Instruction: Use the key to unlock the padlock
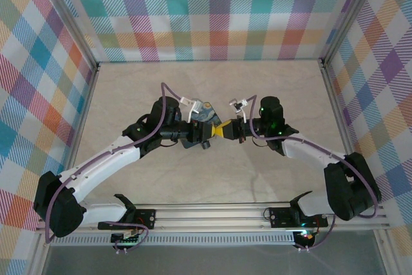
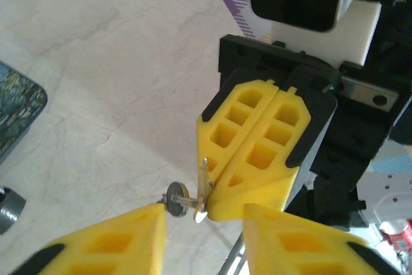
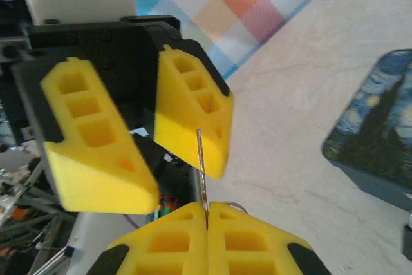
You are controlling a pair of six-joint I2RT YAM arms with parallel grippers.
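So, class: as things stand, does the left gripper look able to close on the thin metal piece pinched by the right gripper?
Probably yes. The left gripper stands open close in front of the thin metal piece, which sticks out of the shut right gripper, and nothing lies between them.

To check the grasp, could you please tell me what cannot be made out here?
Metal strip, right wrist view: key or shackle, too thin to tell; its lower end is hidden in the shut right gripper.
Top view: anything between the fingertips is too small and covered by them.
Box, left wrist view: cut off by the left edge.
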